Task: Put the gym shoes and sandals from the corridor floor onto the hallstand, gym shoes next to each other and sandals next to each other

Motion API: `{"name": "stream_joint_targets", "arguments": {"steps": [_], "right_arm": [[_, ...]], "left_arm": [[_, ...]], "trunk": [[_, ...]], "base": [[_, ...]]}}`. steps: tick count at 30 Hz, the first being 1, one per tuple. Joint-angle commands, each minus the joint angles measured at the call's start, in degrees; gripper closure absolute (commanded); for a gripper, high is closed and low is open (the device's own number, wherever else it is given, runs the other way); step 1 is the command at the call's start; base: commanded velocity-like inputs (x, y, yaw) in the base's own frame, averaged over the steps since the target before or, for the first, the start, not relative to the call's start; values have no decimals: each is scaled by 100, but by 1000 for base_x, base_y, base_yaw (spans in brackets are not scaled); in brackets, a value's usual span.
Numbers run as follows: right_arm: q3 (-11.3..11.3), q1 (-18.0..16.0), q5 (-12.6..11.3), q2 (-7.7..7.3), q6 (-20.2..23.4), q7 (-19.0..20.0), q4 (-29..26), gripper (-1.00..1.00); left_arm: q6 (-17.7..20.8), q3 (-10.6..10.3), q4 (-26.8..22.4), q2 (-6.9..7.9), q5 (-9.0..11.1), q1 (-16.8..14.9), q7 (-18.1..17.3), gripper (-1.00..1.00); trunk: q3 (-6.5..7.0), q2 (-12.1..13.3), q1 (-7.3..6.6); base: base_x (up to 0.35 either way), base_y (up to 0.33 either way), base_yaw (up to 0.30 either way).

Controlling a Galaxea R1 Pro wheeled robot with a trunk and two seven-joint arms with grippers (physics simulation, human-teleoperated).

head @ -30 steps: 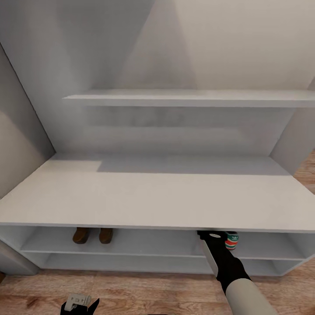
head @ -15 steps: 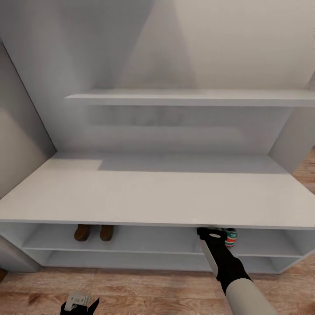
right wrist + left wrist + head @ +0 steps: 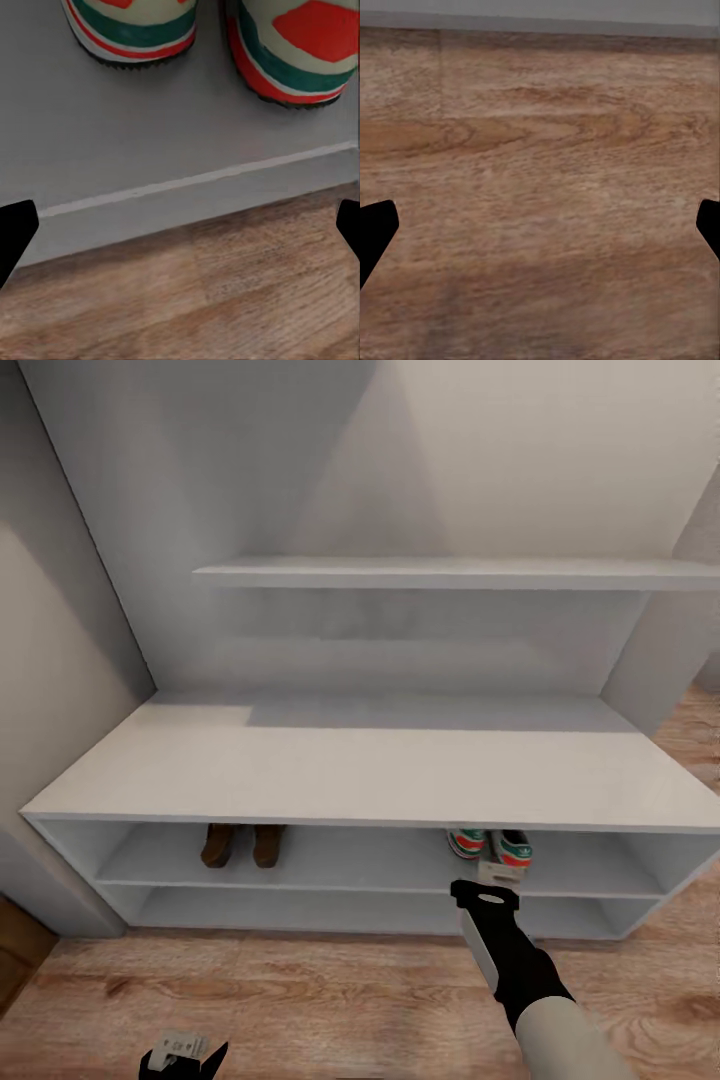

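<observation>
We see matt, smooth white board on the hallstand [image 3: 360, 775], grainy wood-plank laminate on the corridor floor [image 3: 540, 195], and brown leather on the sandals [image 3: 243, 845].

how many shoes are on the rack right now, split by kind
gym shoes: 2, side by side on the upper tier of the hallstand
sandals: 2, side by side on the same tier, further left
total: 4
</observation>
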Motion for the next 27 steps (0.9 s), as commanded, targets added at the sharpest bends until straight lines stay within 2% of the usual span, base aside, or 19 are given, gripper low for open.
{"name": "stream_joint_targets", "arguments": {"steps": [1, 13, 27], "right_arm": [[-6, -2, -34, 4, 20, -23, -8, -100], [-6, -2, -34, 3, 13, -19, 26, -100], [14, -2, -27, -2, 4, -11, 51, -100]], "left_arm": [[-11, 44, 6, -3, -22, -4, -43, -100], [-11, 57, 6, 4, -4, -4, -43, -100], [-12, 60, 13, 12, 5, -4, -43, -100]], "trunk": [[-5, -2, -5], [-5, -2, -5], [-5, -2, -5]], "base": [[-332, 138, 0], [-295, 151, 0], [-32, 19, 0]]}}
